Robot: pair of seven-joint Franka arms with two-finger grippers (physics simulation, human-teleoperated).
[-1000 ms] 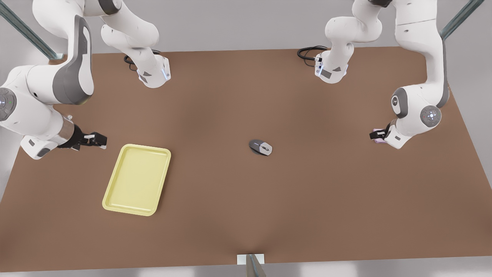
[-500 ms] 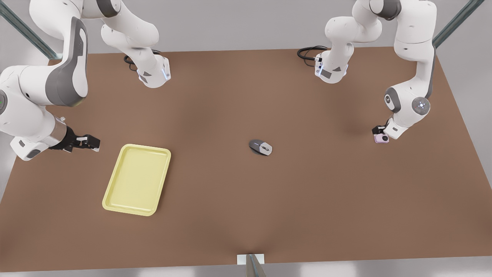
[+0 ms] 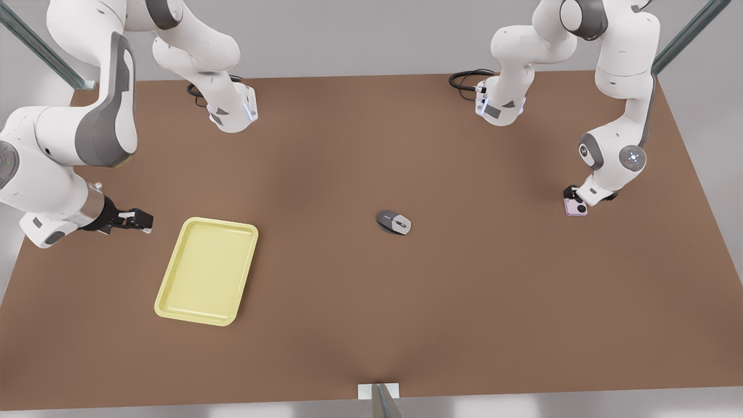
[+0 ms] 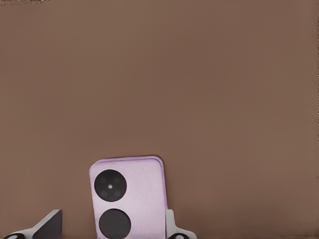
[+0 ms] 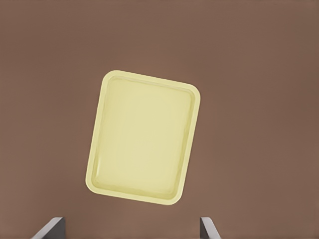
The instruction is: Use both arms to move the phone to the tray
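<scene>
Phone [image 3: 576, 207] flat on the brown table [image 3: 371, 302], camera circles facing up, far over at the front view's right and well apart from the tray [image 3: 206, 273]. Left gripper [image 3: 574, 197] down low right over it, fingers open and straddling the pale lilac slab [image 4: 127, 194]: in the left wrist view, one finger [image 4: 169, 226] just beside one long edge, the other finger [image 4: 50, 224] standing clear of the opposite edge, so nothing clamped yet. Left gripper [image 4: 112, 219] open, then, with the phone sitting between the tips. Over at the front view's left, right gripper [image 3: 139, 220] hanging above the table just beside the tray's near corner, waiting, fingers spread wide and holding nothing. From the right wrist view, right gripper [image 5: 130, 229] open above bare table with the yellow tray [image 5: 144, 137] beyond it, lying at a slight slant. Grey-and-silver mouse [image 3: 393, 222] alone near the middle of the table, between tray and phone, touching neither
</scene>
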